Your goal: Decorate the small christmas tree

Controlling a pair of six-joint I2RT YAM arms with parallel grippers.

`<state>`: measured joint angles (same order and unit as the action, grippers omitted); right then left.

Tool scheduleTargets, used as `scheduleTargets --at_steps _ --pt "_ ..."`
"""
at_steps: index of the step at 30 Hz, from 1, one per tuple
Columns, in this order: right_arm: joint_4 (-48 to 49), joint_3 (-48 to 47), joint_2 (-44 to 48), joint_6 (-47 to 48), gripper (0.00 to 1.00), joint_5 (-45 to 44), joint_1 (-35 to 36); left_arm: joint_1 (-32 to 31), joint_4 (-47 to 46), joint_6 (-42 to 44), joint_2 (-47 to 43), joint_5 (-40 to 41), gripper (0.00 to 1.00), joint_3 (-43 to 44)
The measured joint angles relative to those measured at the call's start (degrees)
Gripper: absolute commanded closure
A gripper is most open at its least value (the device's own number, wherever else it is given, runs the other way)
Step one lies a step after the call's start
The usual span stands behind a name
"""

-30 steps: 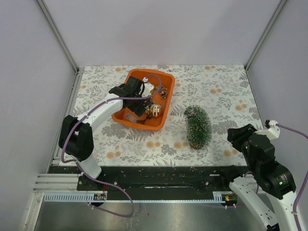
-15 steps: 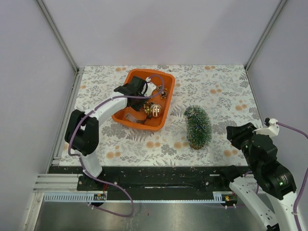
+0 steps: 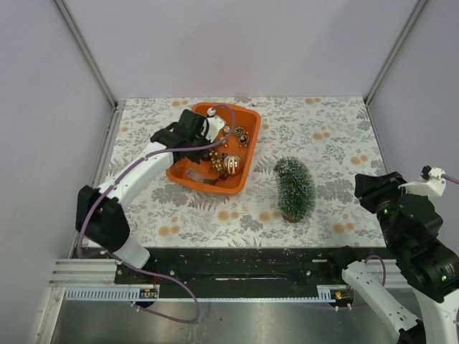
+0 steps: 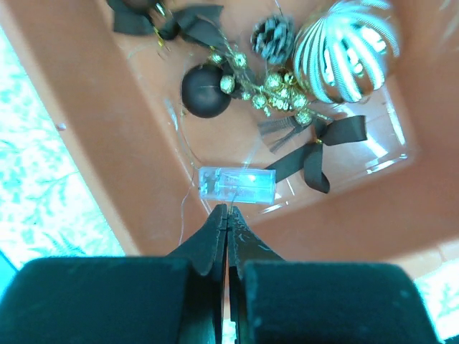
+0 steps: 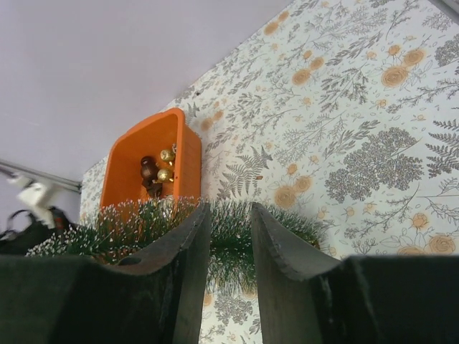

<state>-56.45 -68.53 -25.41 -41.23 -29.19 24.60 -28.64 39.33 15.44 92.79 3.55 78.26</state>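
Since the earlier frame the left gripper [image 4: 227,210] has snapped shut inside the tub [image 4: 86,129]. Its arm has swung its elbow out toward the left edge of the table [image 3: 344,136]. The right arm has pulled up and slightly toward the right edge, its jaws narrower. The tree [image 3: 294,188] has not shifted.

Left gripper: fingers pressed together, tips just at the near side of a small clear battery box [image 4: 235,185]. A fine wire runs past the tips; we cannot tell whether it is pinched. Beyond the box lie two black bows [image 4: 323,147], a gold sprig [image 4: 276,89], a dark ball [image 4: 206,91], a pine cone [image 4: 272,37] and a striped gold ball [image 4: 344,50].

Right gripper [image 5: 229,211]: jaws apart, nothing between them, hanging above the table near the right edge.

Tree: on the table's right half, toward the near edge, between the tub and the right gripper and touching neither. We judge it to be standing upright on its base, tip pointing up, so its long axis runs crosswise to the right fingers.

Relation that matters: the tree lies to the left of the right gripper, which is clearly nearer. The left gripper sits in the tub at the far-left part of the table, with the tree to its right and nearer us. We judge that the right arm stays clear of the tree while the left brings ornaments.
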Motion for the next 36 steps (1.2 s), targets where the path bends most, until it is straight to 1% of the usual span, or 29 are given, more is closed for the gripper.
scheduleTargets --at_steps 3,7,16,18,26,29,36 --pt "1.1 0.1 -2.3 0.2 0.62 -0.1 0.0 0.0 1.7 0.0 -5.9 -1.3 1.00 0.9" --pt "2.3 1.7 -2.5 0.2 0.62 0.2 0.0 0.0 4.6 0.7 -10.0 -3.0 1.00 7.6" --pt "3.8 2.4 0.8 1.5 0.61 0.3 0.0 0.0 11.4 1.9 -10.2 -5.7 1.00 25.7" --pt "4.2 2.4 0.8 2.0 0.62 0.5 0.0 0.0 12.1 2.2 -10.3 -6.0 1.00 27.1" --pt "4.8 1.4 0.6 4.2 0.61 2.7 0.0 -0.8 16.4 3.6 -10.5 -6.0 1.00 28.3" --pt "5.0 0.4 0.0 4.9 0.61 3.5 0.0 -2.4 18.3 4.8 -10.5 -5.0 1.00 32.3" --pt "6.3 -1.5 -1.9 5.5 0.61 5.7 0.0 -6.7 18.4 7.4 -10.8 -1.2 1.00 44.9"
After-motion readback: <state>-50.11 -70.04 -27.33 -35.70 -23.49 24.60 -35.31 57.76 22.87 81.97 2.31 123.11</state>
